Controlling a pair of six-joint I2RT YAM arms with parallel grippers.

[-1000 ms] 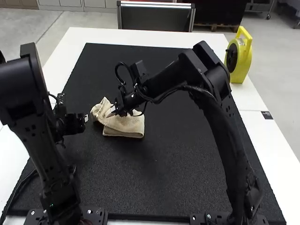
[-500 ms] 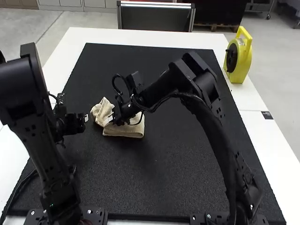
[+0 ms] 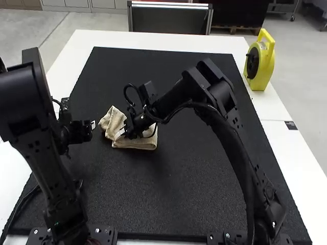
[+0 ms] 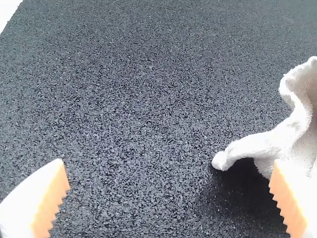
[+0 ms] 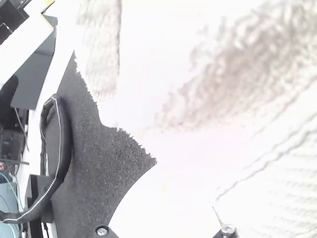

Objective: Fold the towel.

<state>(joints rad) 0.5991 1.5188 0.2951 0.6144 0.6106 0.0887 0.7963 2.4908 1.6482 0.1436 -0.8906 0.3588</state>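
In the high view the towel [image 3: 140,142] lies bunched and partly folded, its left end [image 3: 113,120] raised in a loose flap. The right gripper [image 3: 121,132] reaches across to the towel's middle; in the right wrist view that gripper [image 5: 166,171] appears shut on the towel [image 5: 267,163], though glare blurs the pinched part. At the towel's left, apart from it, is the left gripper [image 3: 93,125]. Seen from its wrist, the left gripper [image 4: 168,173] is open, with a towel edge [image 4: 262,145] near one finger.
A black mat [image 3: 168,194] covers the middle of the white table [image 3: 301,148]. At the table's far right stands a yellow reel [image 3: 262,61]. The right arm [image 3: 225,112] spans the mat's right half, its forearm partly over the towel.
The right gripper first moved down onto the towel, then barely shifted. The towel's raised left part has changed shape slightly. The left gripper has barely moved.
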